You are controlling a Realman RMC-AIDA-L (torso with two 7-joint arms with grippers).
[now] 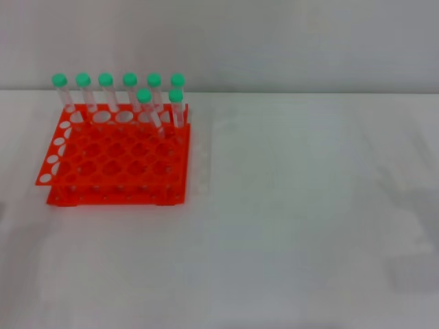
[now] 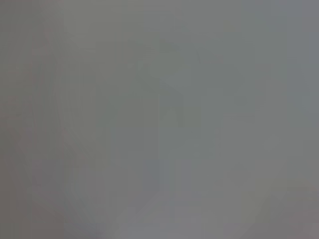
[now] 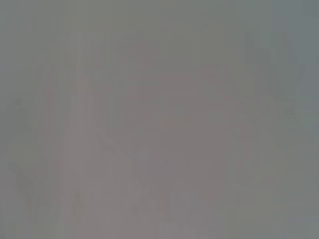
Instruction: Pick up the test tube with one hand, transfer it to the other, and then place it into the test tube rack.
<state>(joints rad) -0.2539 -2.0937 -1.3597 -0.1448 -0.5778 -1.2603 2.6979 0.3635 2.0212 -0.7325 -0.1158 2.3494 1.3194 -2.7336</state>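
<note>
The orange-red test tube rack point(image 1: 103, 197) stands on the white table at the left in the head view. Several clear test tubes with green caps point(image 1: 129, 80) stand upright in its far holes, most in the back row. Two more, one of them point(image 1: 176, 96), stand one row nearer at the rack's right end. Every test tube I see is in the rack. Neither hand shows in the head view. Both wrist views show only a plain grey surface, without fingers or objects.
The white table point(image 1: 309, 205) stretches to the right of and in front of the rack. A pale wall point(image 1: 274, 41) rises behind the table's far edge. Faint shadows lie on the table at the right.
</note>
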